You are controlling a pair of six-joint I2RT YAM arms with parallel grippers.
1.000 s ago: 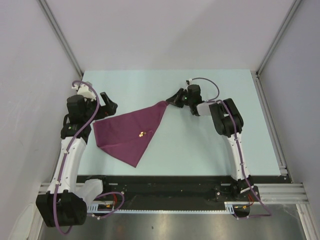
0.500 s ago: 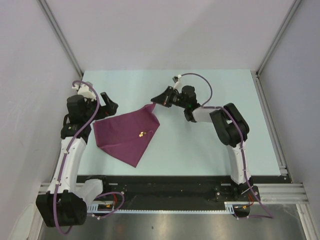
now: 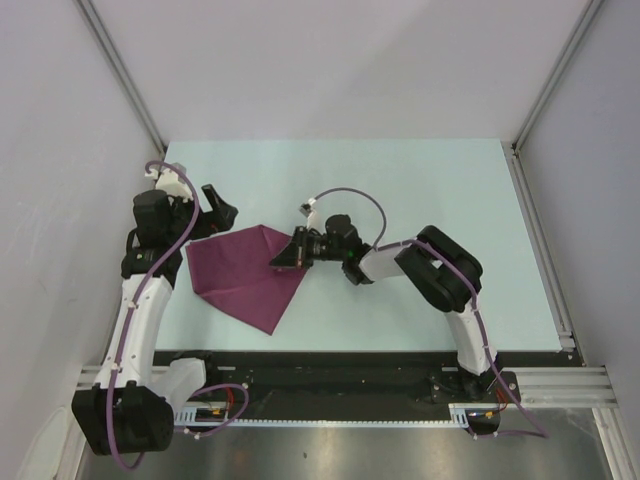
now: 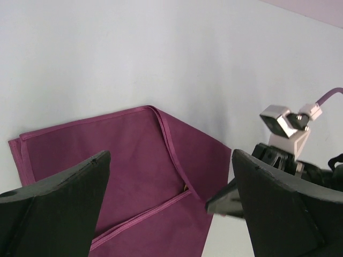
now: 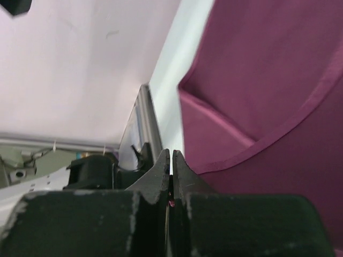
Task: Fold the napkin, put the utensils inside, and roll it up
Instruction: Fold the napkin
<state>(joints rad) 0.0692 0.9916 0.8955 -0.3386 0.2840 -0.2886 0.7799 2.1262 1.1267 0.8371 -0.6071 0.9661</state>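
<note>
Right tool point(image 3: 284, 258) swung left, arm stretched low, pinching napkin point(image 3: 235, 275) corner; left tool point(image 3: 217, 211) spread.

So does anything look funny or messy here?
Nothing is spilled or broken. The napkin lies half folded with uneven edges, since the right tool is pinching one corner over it.

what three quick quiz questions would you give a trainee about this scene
1. True or false: the right pincer is shut on the napkin.
2. The left pincer is: A open; B shut on the napkin; C out of view.
3. Fill in: the napkin lies on the ___.
Key: 1 true; 2 A; 3 table.
</note>
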